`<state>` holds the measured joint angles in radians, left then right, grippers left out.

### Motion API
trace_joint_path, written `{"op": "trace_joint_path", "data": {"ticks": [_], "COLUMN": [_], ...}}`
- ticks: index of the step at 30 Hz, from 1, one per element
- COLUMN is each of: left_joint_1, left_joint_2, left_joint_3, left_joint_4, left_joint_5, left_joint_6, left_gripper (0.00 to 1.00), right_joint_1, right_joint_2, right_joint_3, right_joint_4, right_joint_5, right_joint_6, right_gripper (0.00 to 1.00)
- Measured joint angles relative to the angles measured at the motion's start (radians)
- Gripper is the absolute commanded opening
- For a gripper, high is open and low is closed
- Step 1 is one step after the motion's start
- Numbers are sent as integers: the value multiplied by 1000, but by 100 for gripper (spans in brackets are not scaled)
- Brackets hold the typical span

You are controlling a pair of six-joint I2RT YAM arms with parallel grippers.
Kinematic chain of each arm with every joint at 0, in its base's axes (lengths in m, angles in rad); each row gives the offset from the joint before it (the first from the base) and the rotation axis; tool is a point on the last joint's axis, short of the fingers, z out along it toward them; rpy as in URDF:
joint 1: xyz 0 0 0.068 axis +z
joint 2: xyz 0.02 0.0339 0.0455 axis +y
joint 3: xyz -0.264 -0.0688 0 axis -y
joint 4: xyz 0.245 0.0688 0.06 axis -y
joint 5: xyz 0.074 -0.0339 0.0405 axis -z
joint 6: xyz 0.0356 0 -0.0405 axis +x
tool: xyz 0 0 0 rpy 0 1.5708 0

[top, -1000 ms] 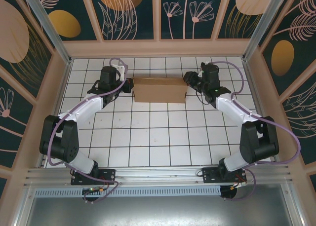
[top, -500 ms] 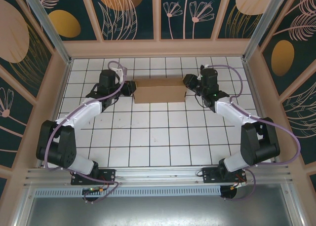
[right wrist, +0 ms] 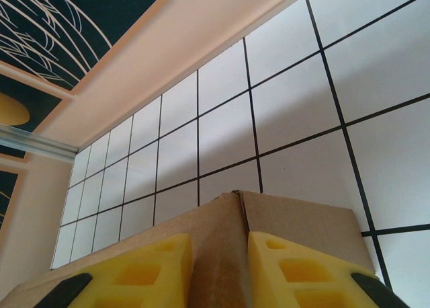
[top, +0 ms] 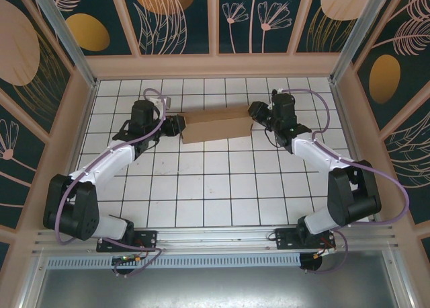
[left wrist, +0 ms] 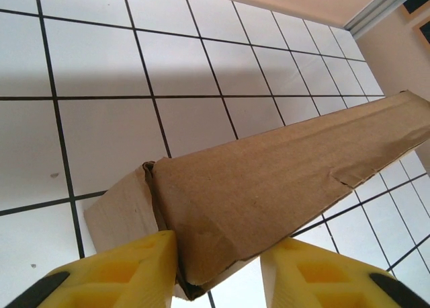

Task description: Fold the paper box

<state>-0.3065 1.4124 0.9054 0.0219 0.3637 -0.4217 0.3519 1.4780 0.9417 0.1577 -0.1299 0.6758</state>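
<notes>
Findings, taken from the near edge outward. Both arms reach from their bases across the white tiled table (top: 201,180) to its far rows.

The plain brown cardboard paper box (top: 218,125) lies there, slightly skewed, and appears formed into a closed, shallow rectangular shape.

The left gripper (top: 176,125) straddles the box's left end. In the left wrist view its yellow jaws stand apart, with one finger (left wrist: 127,271) against the cardboard (left wrist: 269,180) and a gap on the other side, so it has no firm hold.

The right gripper (top: 257,111) stands part open at the right end. The right wrist view shows both fingers (right wrist: 141,274) apart around a corner seam (right wrist: 295,220).

Assessment: this looks like late-stage work, seating the end walls. One long edge shows a small kink (left wrist: 339,180). The next move calls for a steady right-hand hold while the left gripper presses its end square without crushing it.
</notes>
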Motion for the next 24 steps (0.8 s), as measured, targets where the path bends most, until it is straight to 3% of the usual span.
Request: {"op": "trace_joint_path", "data": {"ticks": [6,24], "left_joint_1": [2,47], "left_joint_2": [0,-41], "left_joint_3": [11,79], "left_joint_4": [-10,-87], "left_joint_5": [24,97], "left_joint_6": [-11,-45], "left_gripper": [48,49], "right_joint_1": [0,0], "right_joint_2": [3,64], "right_joint_3": [14,68], "right_joint_4": [-21,-34], "right_joint_5": [3,25], "right_joint_6": [0,0], "right_gripper": [30,31]}}
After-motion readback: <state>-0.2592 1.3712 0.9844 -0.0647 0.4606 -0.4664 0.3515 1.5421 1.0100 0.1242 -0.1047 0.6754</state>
